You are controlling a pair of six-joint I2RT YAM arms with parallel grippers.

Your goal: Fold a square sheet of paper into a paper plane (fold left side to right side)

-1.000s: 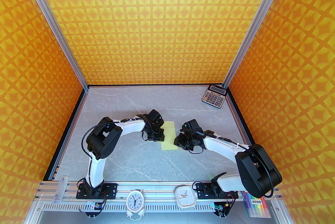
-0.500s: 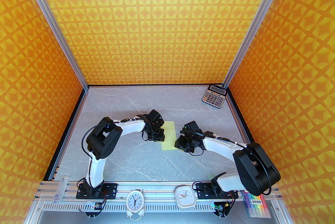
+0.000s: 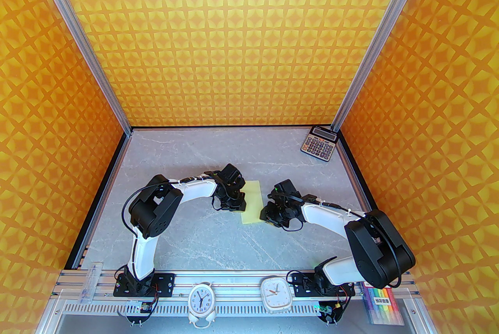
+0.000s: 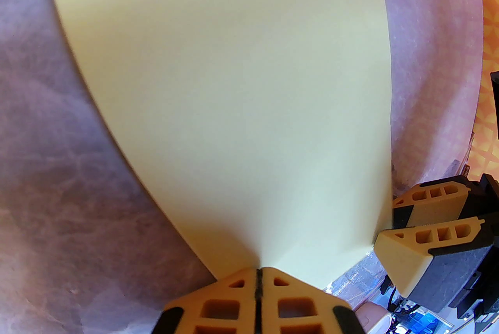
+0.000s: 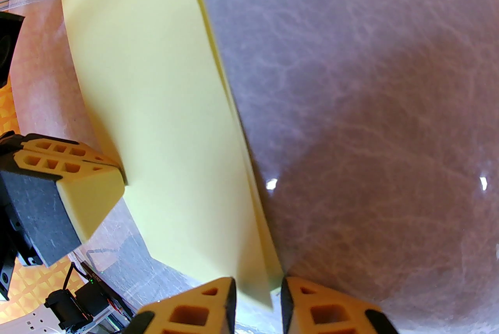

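From above: the pale yellow square sheet of paper (image 3: pixel 251 202), already halved, lies mid grey table (image 3: pixel 195 239). Left wrist: the left end effector (image 4: pixel 258 270) is closed, tips at the crease. Right wrist: the right end effector (image 5: pixel 257 287) gapes narrowly astride the near corner (layers splayed). Next, probably: press the crease flat.

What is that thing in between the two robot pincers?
A pale yellow sheet of paper, folded double, lies between the left pincer and the right pincer, one at each long edge. The top view shows this.
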